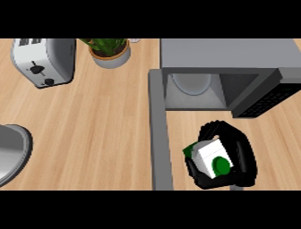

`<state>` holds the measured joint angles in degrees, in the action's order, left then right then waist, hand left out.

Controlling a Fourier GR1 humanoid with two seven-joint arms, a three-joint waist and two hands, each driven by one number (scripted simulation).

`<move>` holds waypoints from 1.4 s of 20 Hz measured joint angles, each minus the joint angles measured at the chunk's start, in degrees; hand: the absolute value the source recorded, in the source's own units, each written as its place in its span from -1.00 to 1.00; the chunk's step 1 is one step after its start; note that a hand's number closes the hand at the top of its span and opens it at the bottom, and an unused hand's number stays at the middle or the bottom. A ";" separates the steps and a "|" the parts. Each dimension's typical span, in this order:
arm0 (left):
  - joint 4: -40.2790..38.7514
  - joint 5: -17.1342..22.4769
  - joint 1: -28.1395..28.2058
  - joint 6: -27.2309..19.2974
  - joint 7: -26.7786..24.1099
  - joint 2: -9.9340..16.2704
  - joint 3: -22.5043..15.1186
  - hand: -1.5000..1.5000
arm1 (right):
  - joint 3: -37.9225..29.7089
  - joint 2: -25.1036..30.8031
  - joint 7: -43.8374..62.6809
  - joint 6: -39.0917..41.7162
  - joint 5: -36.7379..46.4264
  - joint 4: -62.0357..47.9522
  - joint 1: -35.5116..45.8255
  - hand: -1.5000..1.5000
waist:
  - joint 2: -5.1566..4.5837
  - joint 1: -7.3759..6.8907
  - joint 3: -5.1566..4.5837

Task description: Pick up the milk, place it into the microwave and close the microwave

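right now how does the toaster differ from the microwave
The toaster is small, silver and rounded, with dark knobs on its side; the microwave is a larger grey box. The toaster stands at the counter's far left, the microwave at the far right. The microwave is open, its door swung out toward the robot, with a pale plate inside. Both stand on the wooden counter.

White-and-green milk carton (212, 157), grey microwave (232, 56), black robot hand (240, 152)

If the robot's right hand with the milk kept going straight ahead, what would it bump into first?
Probably nothing on the way: the right hand, curled round the milk, points toward the open microwave, so it should pass into its opening. Height is hard to judge from above.
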<state>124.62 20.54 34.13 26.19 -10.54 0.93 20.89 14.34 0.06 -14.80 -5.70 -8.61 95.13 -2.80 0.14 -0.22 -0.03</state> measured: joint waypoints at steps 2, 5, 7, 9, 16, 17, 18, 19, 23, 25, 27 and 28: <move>-0.19 -0.12 -0.88 -0.56 0.75 -0.13 -0.26 -1.00 | 1.87 -0.02 0.25 -3.78 0.10 -1.01 2.93 1.00 | -0.05 -0.11 0.02; -1.90 0.93 -1.98 0.31 0.70 0.93 2.22 -1.00 | 3.26 -0.04 1.15 -8.24 1.14 -1.99 6.17 1.00 | -0.08 -0.18 0.02; -1.54 1.32 -1.65 0.87 0.79 0.93 2.97 -1.00 | 2.66 -0.04 1.79 -11.10 2.03 -5.09 10.33 1.00 | -0.12 -0.38 0.02; -3.53 0.42 -2.27 1.70 -0.46 0.87 3.48 -1.00 | 2.58 0.01 2.12 -14.50 3.02 -8.49 13.91 1.00 | -0.14 -0.46 0.02; -5.91 1.32 -4.63 3.00 0.28 2.18 5.32 -1.00 | -2.16 0.31 1.07 -20.26 2.49 -24.18 25.06 1.00 | -0.28 -0.68 0.04; -6.04 1.24 -4.89 3.08 0.46 2.19 5.41 -1.00 | -3.17 0.26 -0.10 -20.31 2.07 -27.12 26.32 1.00 | -0.30 -0.71 0.04; -5.92 1.31 -3.78 4.15 -0.17 1.95 5.68 -1.00 | -4.71 0.51 -1.13 -19.60 1.44 -29.74 27.46 1.00 | -0.32 -0.84 0.05; -5.93 1.43 -3.85 4.29 0.08 1.93 5.76 -1.00 | -6.33 0.81 -2.05 -19.08 1.05 -32.74 29.42 1.00 | -0.35 -0.89 0.06; -8.24 1.90 -5.58 5.08 0.04 3.14 7.59 -1.00 | -10.93 0.74 -7.93 -16.65 -0.49 -44.35 35.30 1.00 | -0.42 -0.97 0.06; -8.65 1.34 -6.42 4.95 0.22 2.73 7.45 -1.00 | -12.75 0.85 -11.20 -15.26 -0.62 -49.93 38.12 1.00 | -0.46 -1.02 0.07; -8.34 1.47 -5.91 5.47 0.37 2.48 7.69 -1.00 | -14.63 1.69 -14.47 -13.90 -0.69 -55.37 40.92 1.00 | -0.53 -1.27 0.08; -8.43 0.97 -6.55 5.14 0.78 2.50 7.52 -1.00 | -15.44 1.90 -16.00 -13.66 -0.59 -57.92 42.48 1.00 | -0.58 -1.33 0.08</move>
<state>116.19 21.51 27.58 31.33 -9.76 3.43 28.41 -1.09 1.96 -30.80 -19.36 -9.20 37.21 39.68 -0.44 -1.54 0.05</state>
